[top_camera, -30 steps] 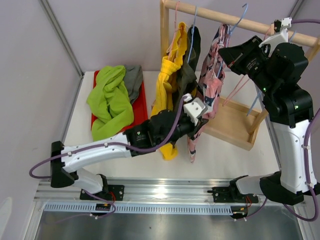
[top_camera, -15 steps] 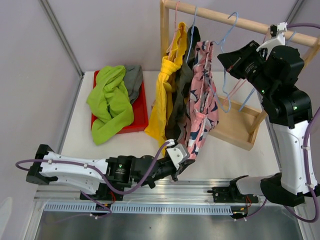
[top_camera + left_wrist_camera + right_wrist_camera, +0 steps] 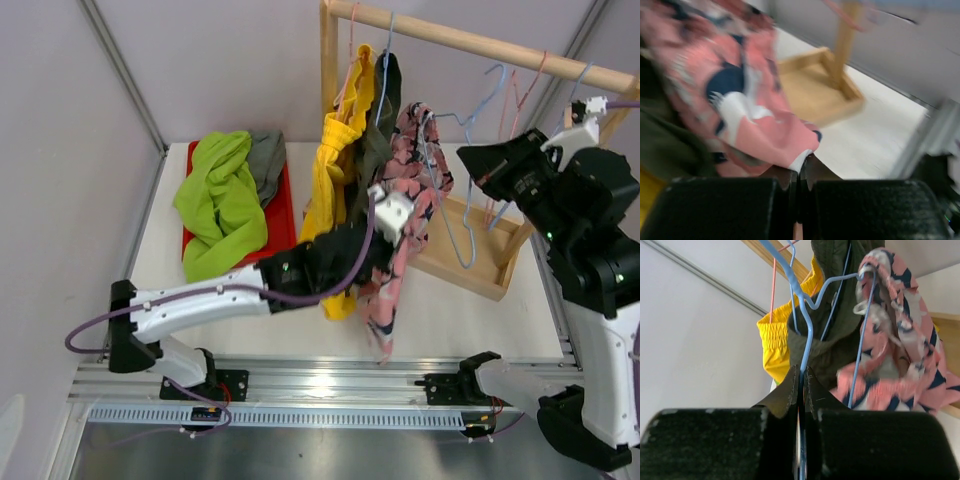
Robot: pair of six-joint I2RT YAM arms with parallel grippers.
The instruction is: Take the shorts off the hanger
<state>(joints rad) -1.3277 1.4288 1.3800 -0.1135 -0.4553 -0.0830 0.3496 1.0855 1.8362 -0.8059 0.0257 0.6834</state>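
White tabletop (image 3: 455,305), grey walls (image 3: 220,60), wooden rack (image 3: 470,42), lime shorts (image 3: 220,200) on red tray (image 3: 285,218)

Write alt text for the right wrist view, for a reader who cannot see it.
The right gripper is shut on the wire of a blue hanger, over whose far end the pink floral shorts are draped. Behind them hang dark olive shorts and yellow shorts against a pale wall.

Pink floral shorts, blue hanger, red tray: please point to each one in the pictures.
pink floral shorts (image 3: 383,300), top external view, on the lower hanging part.
blue hanger (image 3: 808,335), right wrist view, on the wire above the hand.
red tray (image 3: 283,225), top external view, on its bare right side.
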